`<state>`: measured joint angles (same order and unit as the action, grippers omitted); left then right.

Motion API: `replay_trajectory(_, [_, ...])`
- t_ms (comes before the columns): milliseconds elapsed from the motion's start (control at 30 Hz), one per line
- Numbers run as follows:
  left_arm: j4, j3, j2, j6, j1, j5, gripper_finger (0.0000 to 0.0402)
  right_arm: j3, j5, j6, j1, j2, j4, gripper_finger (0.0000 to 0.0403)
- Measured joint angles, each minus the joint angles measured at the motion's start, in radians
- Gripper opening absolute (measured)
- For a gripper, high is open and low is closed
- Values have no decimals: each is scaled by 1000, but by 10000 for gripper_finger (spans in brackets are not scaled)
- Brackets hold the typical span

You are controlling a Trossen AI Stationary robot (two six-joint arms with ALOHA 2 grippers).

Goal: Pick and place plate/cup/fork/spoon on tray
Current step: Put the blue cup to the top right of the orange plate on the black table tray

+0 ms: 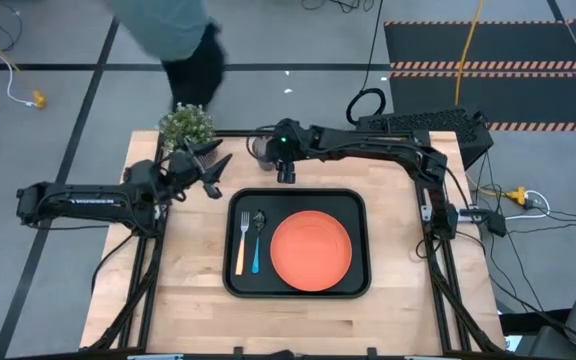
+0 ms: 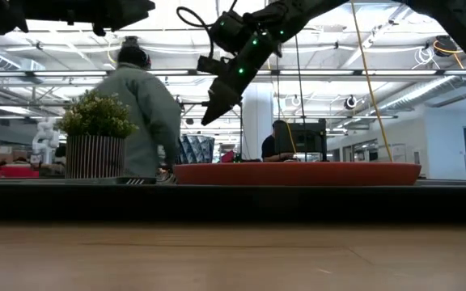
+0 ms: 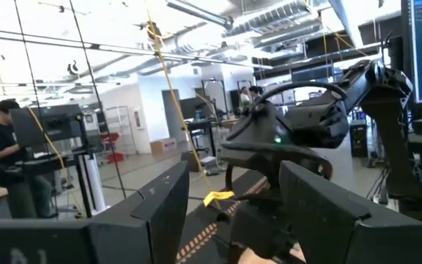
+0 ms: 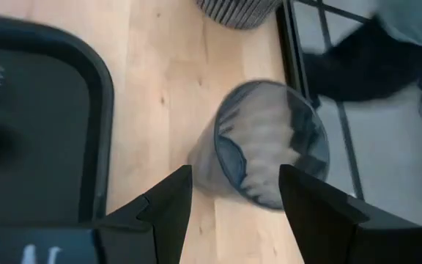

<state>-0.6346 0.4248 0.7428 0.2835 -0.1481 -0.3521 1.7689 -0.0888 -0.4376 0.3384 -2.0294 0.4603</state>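
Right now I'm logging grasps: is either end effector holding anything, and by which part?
Nothing is held. The right end effector hangs open above the cup, its fingers not touching it. The left end effector is open and empty near the plant.

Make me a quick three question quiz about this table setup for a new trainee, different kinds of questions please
1. True or false: the plate lies on the tray.
2. Which task item is off the tray? A fork B spoon C cup
3. Fill in: the right pincer hangs open over the ____.

Key: 1 true. 2 C, it stands on the table beyond the tray, near the potted plant. 3 cup.
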Motion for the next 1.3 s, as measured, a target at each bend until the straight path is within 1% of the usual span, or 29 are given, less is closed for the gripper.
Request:
replay_trajectory(67, [7, 0, -5, 5, -2, 0, 216, 7, 36, -1, 11, -12, -8, 196])
replay_trajectory(200, [19, 0, -5, 15, -3, 0, 216, 8, 54, -5, 37, -26, -30, 196])
replay_trajectory(300, [40, 0, -5, 14, -3, 0, 216, 8, 108, 3, 58, -29, -39, 196])
replay_trajectory(433, [73, 0, -5, 2, -4, -9, 216, 9, 123, -12, 70, -47, -55, 196])
replay_trajectory(533, [100, 0, -5, -16, -4, -16, 216, 7, 169, -21, 74, -77, -65, 196])
replay_trajectory(767, [146, 0, -5, -54, -4, -16, 216, 6, 170, -44, 69, -152, -69, 196])
replay_trajectory(900, [146, 0, -5, -53, -4, -17, 216, 6, 144, -53, 66, -154, -69, 189])
replay_trajectory(967, [146, 0, -5, -50, -6, -17, 216, 6, 134, -63, 66, -138, -54, 171])
replay_trajectory(1033, [146, 0, -5, -50, -7, -17, 216, 6, 114, -77, 61, -130, -52, 140])
replay_trajectory(1100, [146, 0, -5, -49, -7, -17, 216, 6, 111, -83, 60, -110, -21, 96])
replay_trajectory(1167, [145, 0, -5, -49, -8, -17, 216, 7, 111, -91, 60, -99, -9, 39])
replay_trajectory(1200, [145, 0, -5, -47, -9, -17, 216, 9, 112, -95, 59, -92, 10, 21])
replay_trajectory(1300, [137, 0, -5, -41, -10, -18, 216, 7, 64, -99, 59, -76, 127, 7])
